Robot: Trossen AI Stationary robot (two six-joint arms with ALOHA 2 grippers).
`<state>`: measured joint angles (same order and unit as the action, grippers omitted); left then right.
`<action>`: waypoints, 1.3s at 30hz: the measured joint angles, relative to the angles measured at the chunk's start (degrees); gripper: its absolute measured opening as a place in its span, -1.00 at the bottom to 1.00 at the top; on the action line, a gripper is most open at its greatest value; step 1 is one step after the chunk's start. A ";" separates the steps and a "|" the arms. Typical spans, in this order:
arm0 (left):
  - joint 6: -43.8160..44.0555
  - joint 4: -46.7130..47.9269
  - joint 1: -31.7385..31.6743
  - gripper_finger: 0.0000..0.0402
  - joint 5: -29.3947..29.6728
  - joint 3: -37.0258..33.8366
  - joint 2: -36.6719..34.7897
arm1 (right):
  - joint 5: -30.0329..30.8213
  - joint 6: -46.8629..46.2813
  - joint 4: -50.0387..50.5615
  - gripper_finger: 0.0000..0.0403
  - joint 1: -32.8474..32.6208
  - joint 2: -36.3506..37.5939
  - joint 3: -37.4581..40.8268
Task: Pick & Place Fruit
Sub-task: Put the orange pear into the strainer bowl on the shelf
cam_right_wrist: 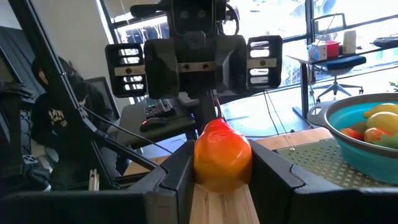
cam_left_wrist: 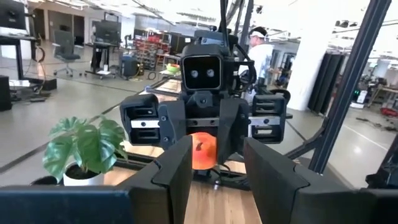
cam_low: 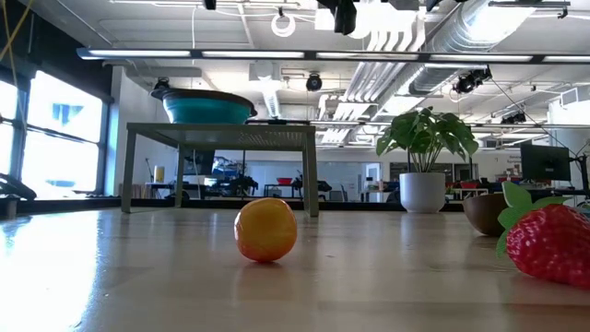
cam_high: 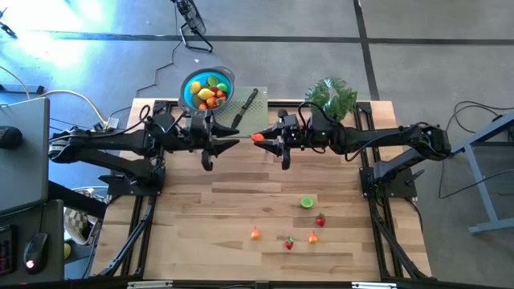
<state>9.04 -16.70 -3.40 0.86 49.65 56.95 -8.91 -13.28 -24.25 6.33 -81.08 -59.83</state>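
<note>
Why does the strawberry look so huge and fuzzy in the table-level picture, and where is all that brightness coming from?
Low view: the strawberry sits right by the lens, so it looms large and soft-edged, cut by the frame; window light washes the left side and glares off the table. Right wrist view: the windows behind are blown out white, and the orange fruit in the right tool is soft too.

A blue bowl [cam_high: 207,90] sits at the wooden table's [cam_high: 241,193] twelve o'clock edge on a grey perforated rack [cam_high: 241,107]. A black-handled knife [cam_high: 245,107] lies on the rack at the bowl's three o'clock, and a leafy potted plant [cam_high: 331,96] stands further that way.
</note>
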 joint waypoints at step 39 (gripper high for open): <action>-1.29 -11.02 0.02 -0.30 3.48 0.04 7.85 | -0.02 -0.20 -2.07 -0.43 0.04 0.00 -0.02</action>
<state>7.75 -27.72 -3.38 4.34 49.69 64.79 -8.93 -13.47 -26.33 6.37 -81.08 -59.86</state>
